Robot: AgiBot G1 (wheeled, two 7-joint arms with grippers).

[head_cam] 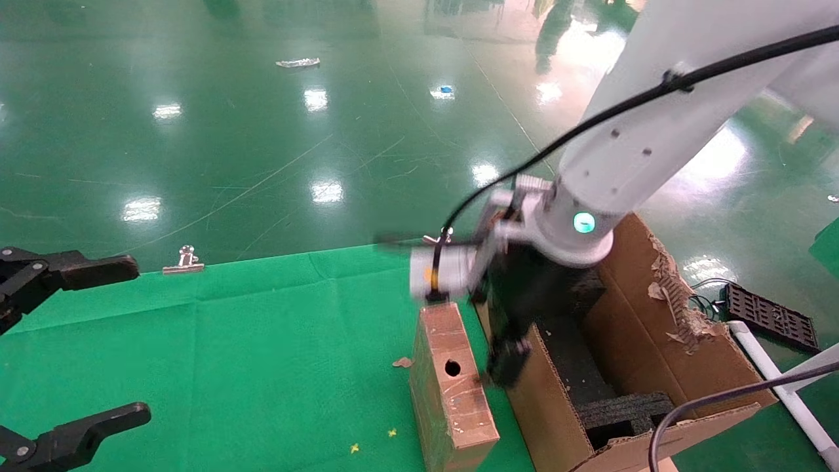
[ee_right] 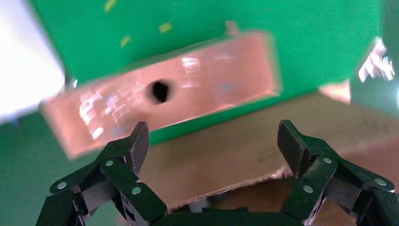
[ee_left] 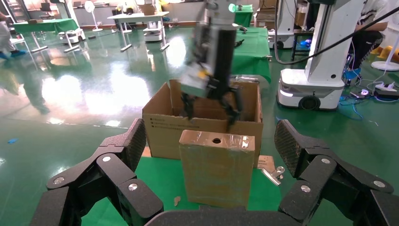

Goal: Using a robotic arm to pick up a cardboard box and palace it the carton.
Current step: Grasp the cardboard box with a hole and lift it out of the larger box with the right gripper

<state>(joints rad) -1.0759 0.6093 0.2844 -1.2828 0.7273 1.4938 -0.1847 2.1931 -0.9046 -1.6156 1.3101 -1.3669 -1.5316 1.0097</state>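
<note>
The slim brown cardboard box (head_cam: 452, 387) stands upright on the green cloth, its round hole in the narrow top face. Right beside it is the large open carton (head_cam: 662, 354) with a torn far edge. My right gripper (head_cam: 508, 364), on the white robotic arm (head_cam: 629, 151), hangs open and empty over the carton's near wall, just beside the box. In the right wrist view the right gripper (ee_right: 211, 146) spans the carton wall (ee_right: 244, 150), with the cardboard box (ee_right: 164, 99) beyond. My left gripper (head_cam: 141, 339) is parked open at the left; from it I see the cardboard box (ee_left: 216, 169) before the carton (ee_left: 162, 129).
Black foam inserts (head_cam: 623, 410) line the carton. A metal binder clip (head_cam: 185, 261) holds the cloth's far edge. A black tray (head_cam: 770, 314) and a white pipe (head_cam: 780, 387) lie on the floor at the right. Another white robot (ee_left: 315, 70) stands behind the table.
</note>
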